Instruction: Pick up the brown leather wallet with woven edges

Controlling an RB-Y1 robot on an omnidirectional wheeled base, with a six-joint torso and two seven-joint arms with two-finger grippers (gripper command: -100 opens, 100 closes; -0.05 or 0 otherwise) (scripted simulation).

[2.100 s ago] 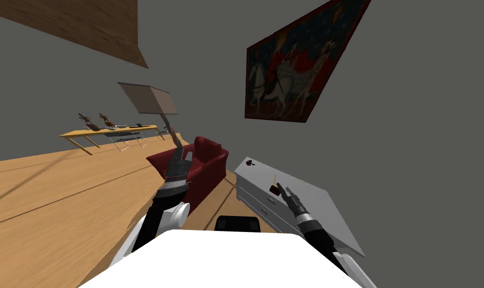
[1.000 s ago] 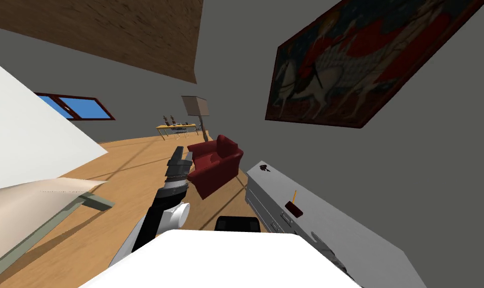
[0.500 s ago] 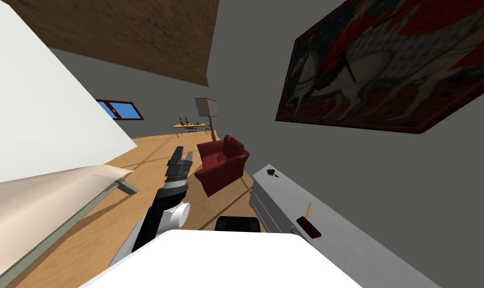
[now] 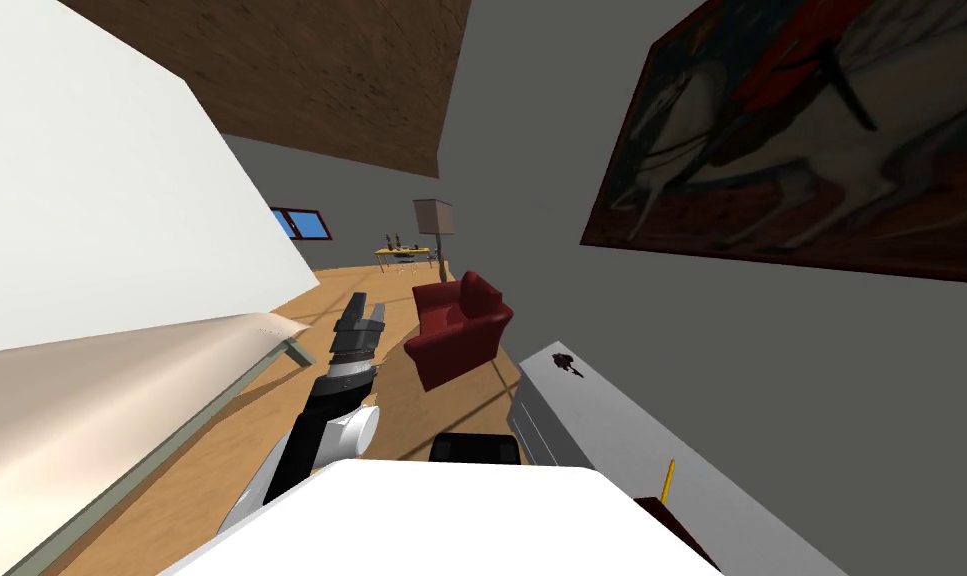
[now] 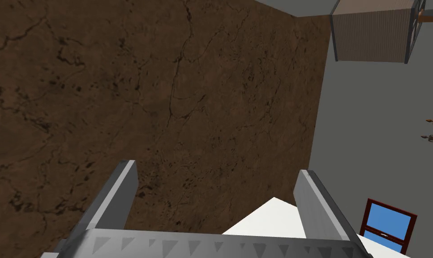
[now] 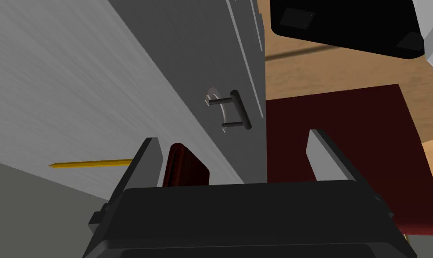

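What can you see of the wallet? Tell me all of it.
The wallet is a dark red-brown, smooth slab with rounded corners, lying flat on the grey dresser top near its front edge. A yellow pencil lies beside it; contact is unclear. The open right gripper hovers at it, partly hiding it, not gripping. No woven edging shows.

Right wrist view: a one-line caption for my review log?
Open right gripper hovers close to a dark reddish-brown wallet lying beside a yellow pencil on a grey dresser.

Rolled head view along the grey dresser [image 4: 621,430]; right wrist view close over its edge.
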